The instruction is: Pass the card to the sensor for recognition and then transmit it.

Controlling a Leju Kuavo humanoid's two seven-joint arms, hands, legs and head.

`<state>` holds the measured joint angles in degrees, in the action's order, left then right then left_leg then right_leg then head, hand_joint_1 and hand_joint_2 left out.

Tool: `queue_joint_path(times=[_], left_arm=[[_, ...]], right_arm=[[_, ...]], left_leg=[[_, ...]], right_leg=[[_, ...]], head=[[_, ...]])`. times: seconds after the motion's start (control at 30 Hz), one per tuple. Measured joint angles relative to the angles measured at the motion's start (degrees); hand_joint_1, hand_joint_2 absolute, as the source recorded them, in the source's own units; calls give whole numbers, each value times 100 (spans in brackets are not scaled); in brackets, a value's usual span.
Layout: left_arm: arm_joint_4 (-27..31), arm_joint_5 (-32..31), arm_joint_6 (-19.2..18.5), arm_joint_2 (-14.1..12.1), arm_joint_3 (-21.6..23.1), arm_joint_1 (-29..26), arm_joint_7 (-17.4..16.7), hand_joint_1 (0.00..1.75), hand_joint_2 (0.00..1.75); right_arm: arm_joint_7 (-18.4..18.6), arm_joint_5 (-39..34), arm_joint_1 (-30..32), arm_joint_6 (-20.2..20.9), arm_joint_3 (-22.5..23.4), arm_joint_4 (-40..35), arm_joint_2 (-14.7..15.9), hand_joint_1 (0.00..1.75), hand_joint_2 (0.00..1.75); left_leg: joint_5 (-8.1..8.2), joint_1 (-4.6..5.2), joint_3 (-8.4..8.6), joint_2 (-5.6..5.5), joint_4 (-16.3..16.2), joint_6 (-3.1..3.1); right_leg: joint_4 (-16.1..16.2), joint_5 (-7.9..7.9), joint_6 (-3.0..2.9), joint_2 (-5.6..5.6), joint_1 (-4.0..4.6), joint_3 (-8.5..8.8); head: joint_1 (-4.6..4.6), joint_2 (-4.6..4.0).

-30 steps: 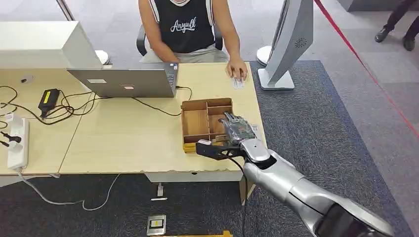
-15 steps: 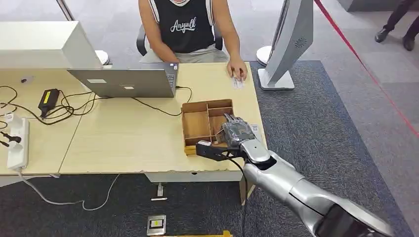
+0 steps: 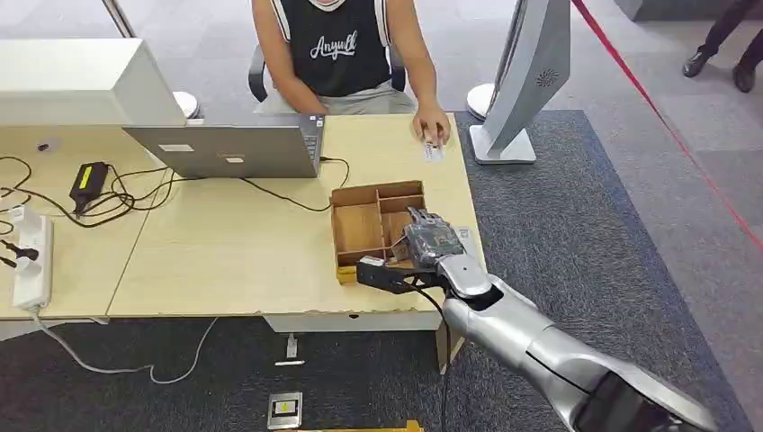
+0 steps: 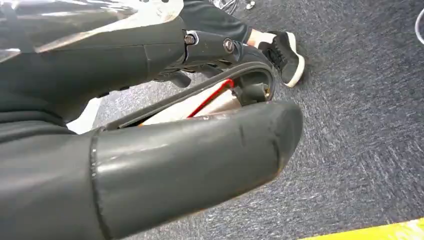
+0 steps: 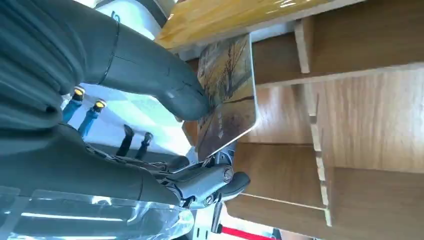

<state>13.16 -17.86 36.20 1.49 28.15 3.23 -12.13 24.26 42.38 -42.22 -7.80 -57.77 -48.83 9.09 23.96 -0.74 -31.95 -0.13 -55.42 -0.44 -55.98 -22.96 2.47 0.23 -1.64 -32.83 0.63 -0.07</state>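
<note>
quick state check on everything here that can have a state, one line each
card: pinched by the right hand, over the wooden tray
right hand: holds the card, thumb pressed on its face
wooden tray: on the desk, compartments that show are empty
laptop: lid open, facing the seated person
power strip: plugs in it
left hand: hanging over the carpet, grip unclear

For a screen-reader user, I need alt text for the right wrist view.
The robot's right hand pinches a picture-printed card between its grey thumb and darker fingers, just above a wooden organiser box with divided compartments. The card is tilted, and nothing else touches it.
</note>
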Motion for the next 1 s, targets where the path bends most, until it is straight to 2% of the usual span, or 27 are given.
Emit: queue_joint_path(times=[0.17, 0.47, 0.77, 1.0], left_arm=[[0, 83, 0, -2, 96, 0, 7, 0, 0], [0, 348, 48, -4, 260, 0, 9, 0, 0], [0, 466, 52, -7, 409, 2, 9, 0, 0], [0, 518, 50, -7, 533, 7, -13, 0, 0]], right_arm=[[81, 136, -7, -287, 42, -90, -9, 175, 175], [488, 481, -83, -457, 306, -1012, 125, 175, 175], [691, 739, -83, -448, 579, -1865, 295, 175, 175], [748, 900, -15, -210, 680, -2326, 383, 175, 175]], left_leg=[[0, 0, 0, 0, 0, 0], [0, 0, 2, 0, 0, 0], [0, 0, 2, 0, 0, 0], [0, 0, 1, 0, 0, 0]], right_leg=[[0, 0, 0, 0, 0, 0], [0, 0, 0, 0, 0, 0], [0, 0, 0, 0, 0, 0], [0, 0, 0, 0, 0, 0]], head=[[0, -2], [-2, -2], [0, -2], [0, -2]])
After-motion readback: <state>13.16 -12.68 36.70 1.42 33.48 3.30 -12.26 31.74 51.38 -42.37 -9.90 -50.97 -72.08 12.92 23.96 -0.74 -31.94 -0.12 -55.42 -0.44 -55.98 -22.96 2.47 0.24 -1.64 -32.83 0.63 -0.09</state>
